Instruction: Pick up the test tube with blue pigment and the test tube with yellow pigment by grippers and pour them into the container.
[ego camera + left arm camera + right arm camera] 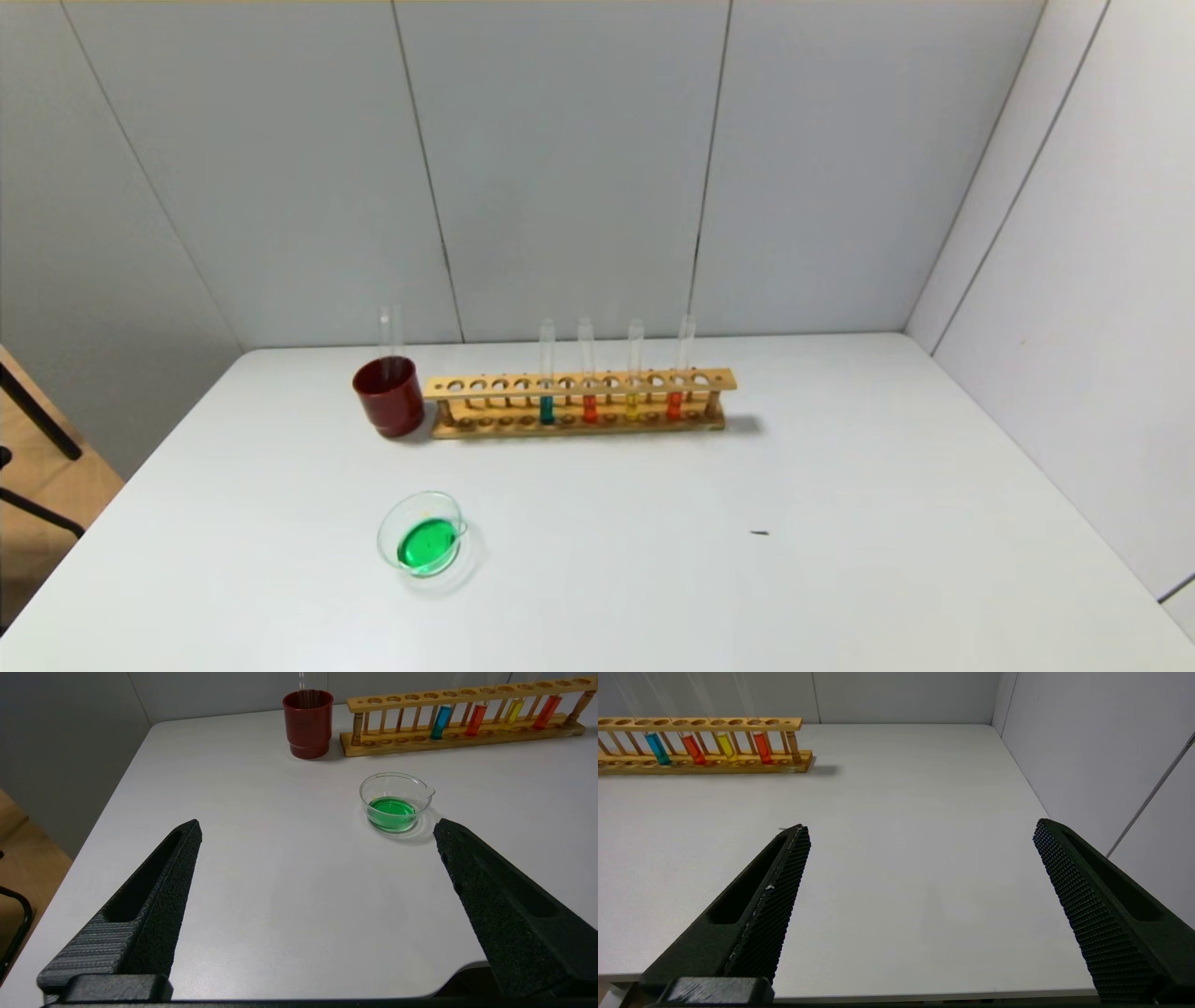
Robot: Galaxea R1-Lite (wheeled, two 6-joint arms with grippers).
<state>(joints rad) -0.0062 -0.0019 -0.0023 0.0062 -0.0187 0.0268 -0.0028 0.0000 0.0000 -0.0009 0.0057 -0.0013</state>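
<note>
The container [425,496], a clear glass dish with a lip, holds green liquid near the table's front left; it also shows in the left wrist view [395,775]. The test tube with yellow pigment [633,405] stands upright in the wooden rack [579,383], and shows in both wrist views [514,711] [727,746]. A bright blue tube is in view. My left gripper [317,825] is open and empty above the table's front edge, short of the dish. My right gripper [920,826] is open and empty over the front right. Neither shows in the head view.
The rack also holds the blue tube [546,409] and two orange-red tubes [589,408] [674,404]. A dark red cup [389,397] with empty glass tubes [390,331] stands at the rack's left end. A wall runs along the table's right side.
</note>
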